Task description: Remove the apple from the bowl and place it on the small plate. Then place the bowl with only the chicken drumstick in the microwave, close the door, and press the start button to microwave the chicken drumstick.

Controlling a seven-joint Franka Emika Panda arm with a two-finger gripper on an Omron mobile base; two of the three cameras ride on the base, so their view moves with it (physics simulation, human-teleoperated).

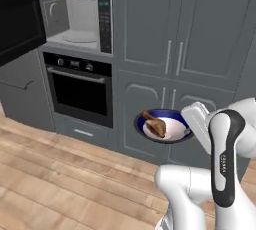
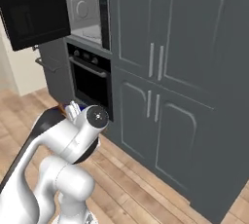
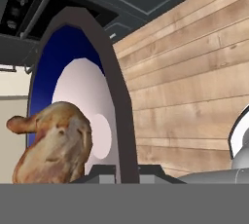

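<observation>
The claw is pinched shut on the rim of the bowl, its two tips straddling the dark blue edge, one on the inside and one on the outside. That grip carries the bowl in the air in front of the lower cabinet doors, roughly level, which is probably why the chicken drumstick stays settled on the white inner floor instead of sliding out. In the hand view the drumstick lies just beside the claw, on the inner side of the rim, thick end nearest the tips and bone pointing away.

The microwave sits well above and off to one side of the claw, above the black oven. Its door is swung wide open, so the cavity with its turntable is ready to take the bowl; the lift toward it looks like the step in hand.

Counted: one bowl, one drumstick in it, no apple in the bowl, one microwave, one open door, one oven.
</observation>
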